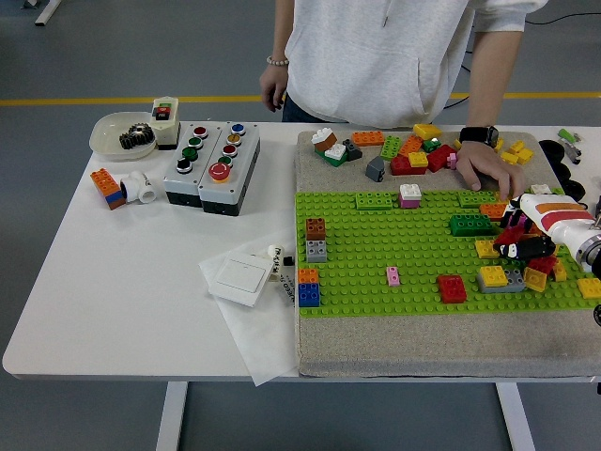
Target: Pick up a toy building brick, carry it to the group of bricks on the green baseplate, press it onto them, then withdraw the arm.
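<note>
The green baseplate (376,272) lies on a grey mat on the table's right half. My right hand (519,244) comes in from the right edge, its black fingers curled over a red brick (508,239). It sits just above a group of yellow and grey bricks (498,278) at the plate's right end. Part of the brick is hidden under the fingers. A person's hand (486,169) rests on the plate's far edge, close beside my hand. The left arm is out of sight.
Loose bricks (413,155) are piled on the mat beyond the plate. On the plate stand a dark green brick (470,225), a red brick (452,287) and an orange-blue stack (308,287). Button boxes (211,167), a bowl (117,136) and a white switch (246,277) lie to the left.
</note>
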